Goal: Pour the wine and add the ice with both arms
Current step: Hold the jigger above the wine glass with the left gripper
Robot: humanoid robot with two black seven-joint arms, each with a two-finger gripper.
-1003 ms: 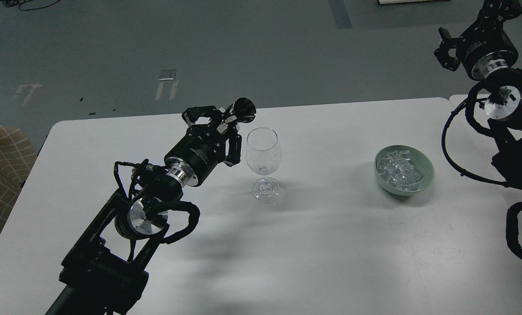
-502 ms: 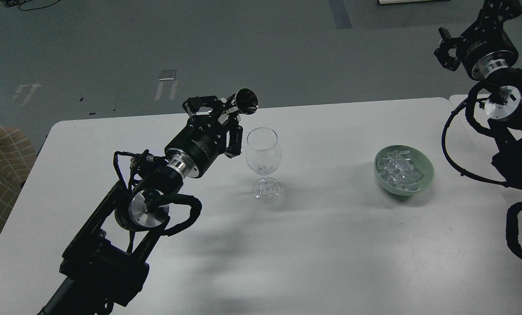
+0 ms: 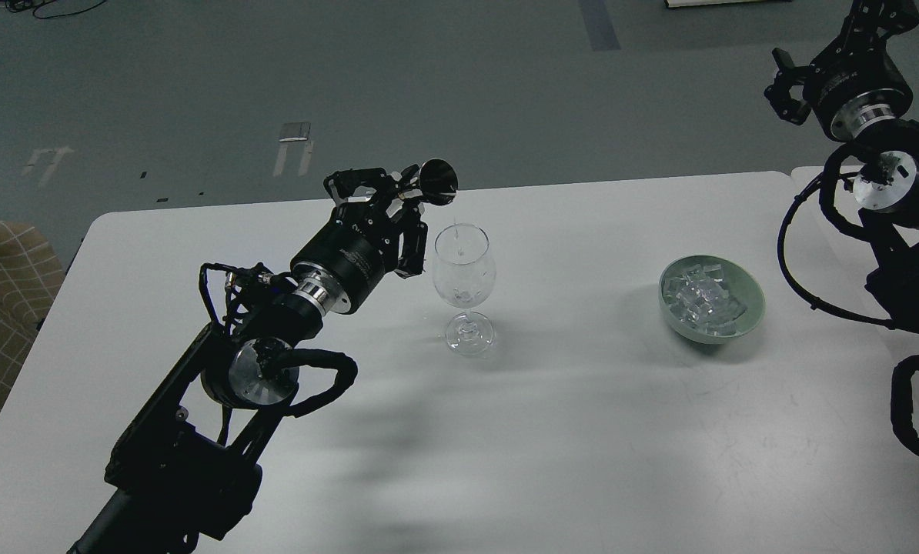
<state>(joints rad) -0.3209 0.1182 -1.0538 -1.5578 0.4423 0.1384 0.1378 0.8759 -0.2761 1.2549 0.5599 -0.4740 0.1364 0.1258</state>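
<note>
A clear stemmed wine glass (image 3: 463, 281) stands upright on the white table (image 3: 567, 431), left of centre. My left gripper (image 3: 399, 201) is shut on a small shiny metal cup (image 3: 436, 180), held tipped just above and left of the glass rim. A thin streak of clear wine (image 3: 459, 241) shows inside the glass under the cup's mouth. A pale green bowl (image 3: 748, 286) to the right holds several ice cubes (image 3: 702, 296). My right gripper (image 3: 785, 86) hangs high beyond the table's far right corner, open and empty.
A second white surface (image 3: 813, 178) adjoins the table at the far right, under my right arm. A tan checked seat (image 3: 1, 285) stands off the left edge. Grey floor lies beyond the far edge.
My left gripper has moved slightly up and right and tipped the metal cup further toward the glass. A thin clear streak now shows inside the glass. The right arm has not moved.
</note>
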